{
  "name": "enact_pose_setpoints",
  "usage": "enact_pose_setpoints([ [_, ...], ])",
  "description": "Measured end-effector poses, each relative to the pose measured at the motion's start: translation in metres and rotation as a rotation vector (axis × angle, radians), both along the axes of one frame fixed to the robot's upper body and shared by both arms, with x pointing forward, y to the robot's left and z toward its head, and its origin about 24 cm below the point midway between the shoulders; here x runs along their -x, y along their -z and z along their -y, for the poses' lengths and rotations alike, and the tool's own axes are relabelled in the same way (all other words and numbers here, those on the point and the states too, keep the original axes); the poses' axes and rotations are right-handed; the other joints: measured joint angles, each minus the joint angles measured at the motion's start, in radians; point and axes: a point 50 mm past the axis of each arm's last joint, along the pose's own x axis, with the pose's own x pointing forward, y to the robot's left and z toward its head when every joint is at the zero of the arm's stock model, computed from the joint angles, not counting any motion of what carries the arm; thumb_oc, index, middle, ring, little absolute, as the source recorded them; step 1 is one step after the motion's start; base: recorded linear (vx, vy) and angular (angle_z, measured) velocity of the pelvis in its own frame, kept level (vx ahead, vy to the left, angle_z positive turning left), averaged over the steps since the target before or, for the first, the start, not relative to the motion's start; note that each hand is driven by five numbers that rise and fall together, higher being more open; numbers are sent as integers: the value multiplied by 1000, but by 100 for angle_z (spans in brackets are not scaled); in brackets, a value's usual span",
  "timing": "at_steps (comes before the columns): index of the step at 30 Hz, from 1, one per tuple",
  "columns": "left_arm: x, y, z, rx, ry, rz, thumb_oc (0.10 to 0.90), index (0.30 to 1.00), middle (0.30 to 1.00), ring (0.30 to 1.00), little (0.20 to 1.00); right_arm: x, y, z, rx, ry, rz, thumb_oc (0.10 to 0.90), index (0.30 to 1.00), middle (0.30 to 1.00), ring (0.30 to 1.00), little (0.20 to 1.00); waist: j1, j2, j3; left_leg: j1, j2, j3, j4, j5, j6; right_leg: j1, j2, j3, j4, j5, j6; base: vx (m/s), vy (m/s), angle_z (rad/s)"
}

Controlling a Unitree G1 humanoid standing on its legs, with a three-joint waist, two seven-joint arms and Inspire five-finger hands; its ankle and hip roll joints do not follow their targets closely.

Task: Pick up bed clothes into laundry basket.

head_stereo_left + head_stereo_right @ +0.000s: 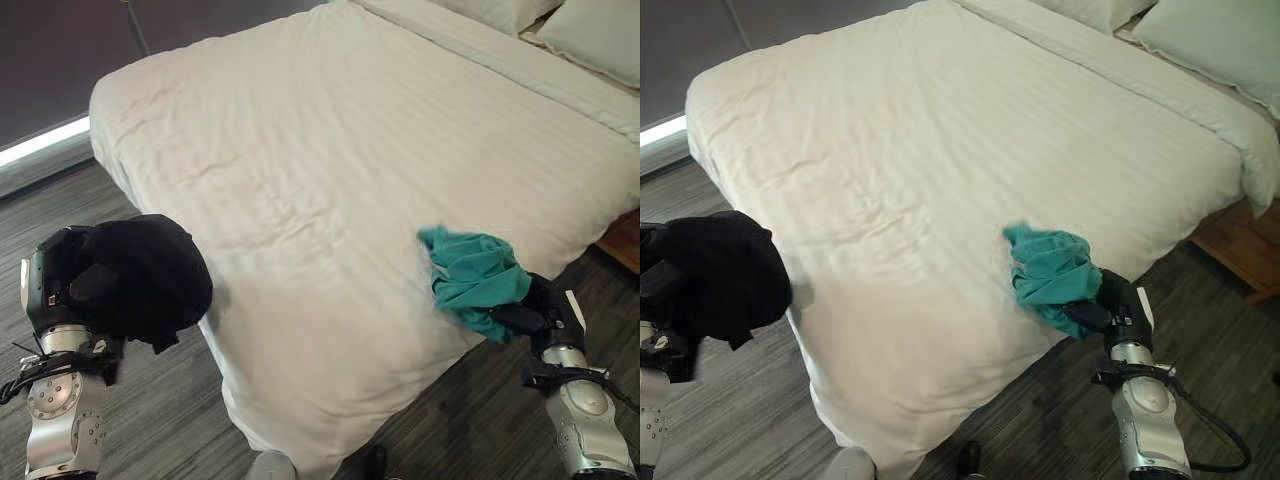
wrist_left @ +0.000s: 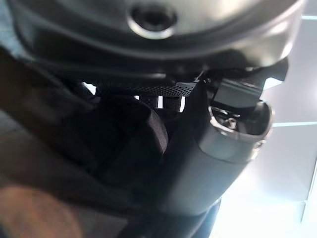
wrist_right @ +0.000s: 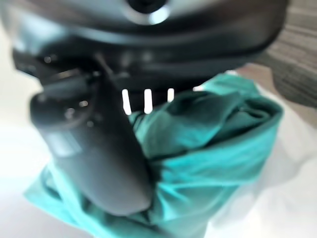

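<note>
A robot stands at the foot corner of a bed with a garment in each hand.

Nearest, at the left, the left hand (image 1: pixel 75 285) is clamped on a bundled black garment (image 1: pixel 145 275), held in the air beside the mattress corner, above the grey floor (image 1: pixel 175 420). At the right, the right hand (image 1: pixel 1118 300) is curled round a crumpled teal garment (image 1: pixel 1052 272); its thumb (image 3: pixel 106 158) presses across the folds. That teal bundle is held in the air above the near edge of the bed (image 1: pixel 330 160), over the white duvet. Beyond, the duvet spreads wide, lightly wrinkled, and pillows (image 1: pixel 600 35) lie at the far right end.
</note>
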Motion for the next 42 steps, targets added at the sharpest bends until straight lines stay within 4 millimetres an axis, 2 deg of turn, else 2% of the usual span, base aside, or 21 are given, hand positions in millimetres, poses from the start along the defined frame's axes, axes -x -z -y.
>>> enact_pose_setpoints([
  [3, 28, 41, 30, 280, -120, 89, 400, 300, 300, 300, 300, 12, -21, -33, -76, -14, 190, 400, 300, 300, 300, 300, -12, 18, -40, 69, -19, -57, -28, -13, 19, 72, -13, -58, -2, -36, 12, 90, 46, 63],
  [6, 47, 55, 19, 302, -196, 7, 400, 300, 300, 300, 300, 5, -29, -46, -62, -122, 212, 400, 300, 300, 300, 300, 66, -6, -49, 62, -16, -58, -23, -18, 19, 73, -9, -61, -1, -44, 14, -10, -12, 6],
  [12, 54, 41, -4, 216, -241, -5, 400, 300, 300, 300, 300, -4, -24, -48, -56, -151, 178, 400, 300, 300, 300, 300, 128, -36, -37, -19, -36, -119, 36, -11, 6, 37, -22, -104, 15, -55, 20, -290, 82, 27],
  [14, 46, 30, -7, 196, -228, 33, 400, 300, 300, 300, 300, -21, -22, -60, -70, -195, 160, 400, 300, 300, 300, 300, 130, -73, -15, -75, -48, -170, 92, 5, -69, -28, -76, -79, 60, -55, -16, -317, 246, -8],
  [15, 42, 28, -4, 198, -212, 43, 400, 300, 300, 300, 300, -24, -23, -63, -65, -216, 155, 400, 300, 300, 300, 300, 135, -67, 0, -79, -44, -161, 151, -13, -25, -39, -82, -67, 72, -48, -8, -393, 414, -38],
  [16, 40, 29, 0, 217, -195, 56, 400, 300, 300, 300, 300, -24, -20, -67, -74, -239, 142, 400, 300, 300, 300, 300, 122, -55, 17, -71, -6, -187, 361, -152, -21, -54, -100, -11, 107, -35, -4, -291, 336, -40],
  [17, 39, 30, 1, 227, -191, 57, 400, 300, 300, 300, 300, -22, -17, -68, -84, -244, 133, 400, 300, 300, 300, 300, 112, -57, 18, -53, 12, -194, 386, -171, -44, -59, -107, 4, 117, -32, -3, -268, 412, -43],
  [20, 34, 28, 4, 238, -160, 75, 400, 300, 300, 300, 300, -15, -11, -62, -99, -236, 107, 400, 300, 300, 300, 300, 13, -28, 30, 61, 72, -206, 337, -247, -87, -97, -160, 60, 222, -66, 45, -292, 466, -6],
  [21, 26, 24, 8, 239, -133, 97, 400, 300, 300, 300, 300, -14, -15, -53, -93, -207, 116, 400, 300, 300, 300, 300, -39, -2, 36, 73, 65, -191, 276, -376, -35, -142, -184, 79, 285, -85, 74, -390, 530, -6],
  [22, 20, 18, 7, 230, -122, 113, 400, 300, 300, 300, 300, -13, -11, -54, -118, -190, 111, 400, 300, 300, 300, 300, -44, -35, 51, 78, 34, -175, 277, -356, -26, -158, -211, 96, 301, -84, 73, -444, 565, -16],
  [24, 13, 18, 8, 242, -117, 122, 400, 300, 300, 300, 300, -1, 3, -58, -188, -155, 88, 400, 300, 300, 300, 300, -76, -85, 41, 38, -34, -146, 342, -375, 7, -173, -267, 205, 294, -19, 98, -457, 534, -19],
  [28, 14, 33, 13, 185, -88, 8, 400, 300, 300, 300, 300, 20, 31, -58, -260, -43, 10, 400, 300, 300, 300, 300, -101, -97, 21, 50, -117, -44, 382, -364, 45, -214, -342, 152, 258, 152, 96, -807, 588, -64],
  [29, 15, 36, 13, 188, -84, -3, 400, 300, 300, 300, 300, 23, 35, -60, -271, -37, -4, 400, 300, 300, 300, 300, -118, -93, 24, 10, -146, 15, 460, -341, 49, -211, -325, 125, 171, 279, 15, -778, 460, -80],
  [30, 17, 38, 13, 197, -92, -8, 400, 300, 300, 300, 300, 21, 33, -63, -270, -51, 2, 400, 300, 300, 300, 300, -104, -82, 36, -33, -130, 27, 496, -342, 65, -214, -328, 129, 131, 354, -4, -505, 307, -85],
  [31, 17, 40, 13, 202, -96, -11, 400, 300, 300, 300, 300, 21, 32, -61, -260, -76, 4, 400, 300, 300, 300, 300, -115, -59, 30, -66, -167, -11, 414, -341, 198, -261, -309, 125, 128, 439, -39, -458, 277, -129],
  [32, 14, 38, 11, 211, -105, 3, 400, 300, 300, 300, 300, 19, 33, -62, -259, -82, -8, 400, 300, 300, 300, 300, -75, -59, 55, -41, -154, 43, 392, -309, 131, -355, -316, 123, 279, 356, 30, -853, 457, -125],
  [33, 12, 42, 12, 237, -115, -7, 400, 300, 300, 300, 300, 21, 35, -60, -253, -85, -30, 400, 300, 300, 300, 300, -66, -30, 73, -20, -136, 61, 391, -304, 138, -392, -287, 110, 512, 212, 106, -790, 338, -101],
  [35, 29, 51, 6, 264, -185, -25, 400, 300, 300, 300, 300, 26, 42, -68, -256, -112, -72, 400, 300, 300, 300, 300, -52, -4, 63, 50, -94, 122, 330, -279, 141, -399, -207, 66, 872, 4, 101, -637, 71, -88],
  [37, 43, 46, -3, 256, -247, -6, 400, 300, 300, 300, 300, 21, 42, -75, -258, -136, -72, 400, 300, 300, 300, 300, 16, -41, 30, 67, -97, 209, 284, -263, 145, -372, -148, 64, 1059, -81, 101, -453, -145, -122],
  [39, 51, 42, -5, 258, -281, 30, 400, 300, 300, 300, 300, 13, 35, -78, -238, -162, -48, 400, 300, 300, 300, 300, 86, -87, -12, 25, -112, 248, 311, -261, 149, -270, -131, 66, 987, -206, 113, -642, -307, -98],
  [42, 54, 51, -2, 308, -321, 24, 400, 300, 300, 300, 300, -4, 20, -83, -219, -182, 11, 400, 300, 300, 300, 300, 132, -70, -18, -30, -81, 269, 387, -249, 144, -70, -47, 89, 586, -298, 31, -595, -309, -32],
])
